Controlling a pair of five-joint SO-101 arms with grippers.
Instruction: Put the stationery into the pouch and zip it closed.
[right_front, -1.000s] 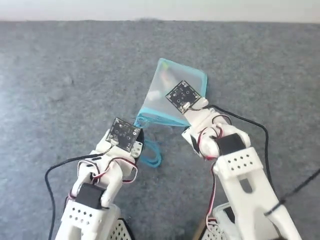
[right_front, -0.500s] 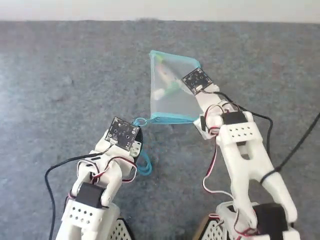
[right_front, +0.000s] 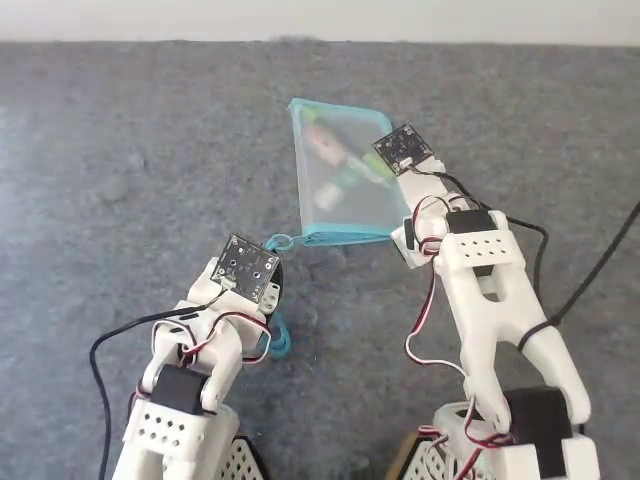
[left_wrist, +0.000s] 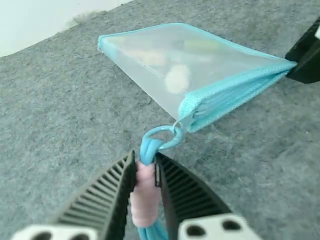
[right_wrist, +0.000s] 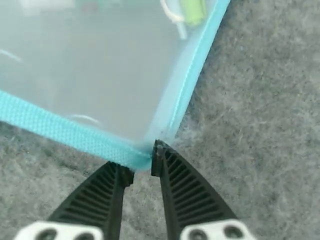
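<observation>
The translucent pouch (right_front: 345, 195) with teal edging lies on the grey felt, its teal zipper edge (left_wrist: 235, 90) towards the arms. Pink and green stationery (right_front: 338, 160) shows through its side. My left gripper (left_wrist: 145, 157) is shut on the blue strap (left_wrist: 148, 150), which hangs from the zipper pull ring (left_wrist: 162, 137) at the pouch's near-left corner. In the high view this gripper (right_front: 272, 270) sits just below the ring (right_front: 280, 242). My right gripper (right_wrist: 142, 162) is shut on the pouch's (right_wrist: 100, 65) opposite zipper corner, seen from above at the right gripper (right_front: 400, 232).
Grey felt (right_front: 120, 160) covers the whole table, with a pale wall strip along the far edge. The slack of the blue strap (right_front: 277, 338) trails beside the left arm. A black cable (right_front: 100, 350) loops at the left arm's outer side.
The right arm has stretched farther away, carrying its pouch corner with it. The pouch has swung and shifted left and farther back. The strap's slack has drawn in beside the still left arm.
</observation>
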